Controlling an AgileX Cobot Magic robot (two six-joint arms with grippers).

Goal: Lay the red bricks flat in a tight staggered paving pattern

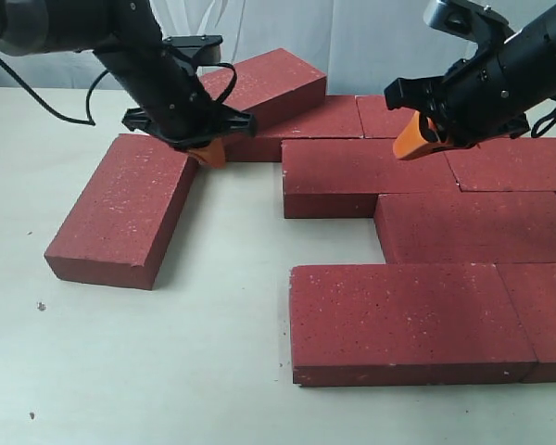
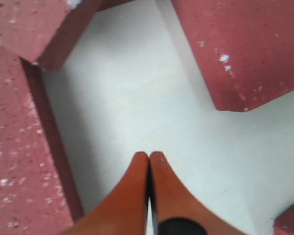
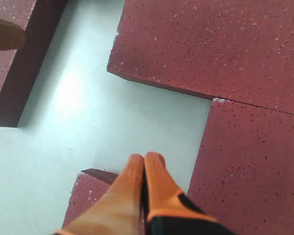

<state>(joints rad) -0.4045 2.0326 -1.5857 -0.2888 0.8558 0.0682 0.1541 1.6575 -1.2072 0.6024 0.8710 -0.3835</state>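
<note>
**A:** What is lying nearest to us?

**B:** A front brick (image 1: 408,320) is lying flat on the pale tabletop (image 1: 167,371), touching another on its right. Behind it the red bricks (image 1: 473,227) are stepping back in staggered rows, edges meeting.

**A:** And on the left?

**B:** A loose brick (image 1: 120,209) is sitting at an angle, apart from the rows, with bare tabletop between.

**A:** Where are the tools working?

**B:** The orange-tipped left tool (image 1: 210,153) is hanging low just beside the loose brick's far corner, pressed together and pinching nothing. The right tool (image 1: 412,144) is hovering over the farther rows, likewise pressed together and empty.

**A:** Is anything standing in the way?

**B:** A tilted brick (image 1: 264,83) is leaning on the back row, just behind the left tool.

**A:** What are the wrist views adding?

**B:** The left one is showing its tips over bare tabletop between brick corners. The right one is showing a stepped gap beside tight joints.

**A:** And the surfaces?

**B:** They are looking rough, matte and dark red with white flecks. The blocks are thick and rectangular.
</note>
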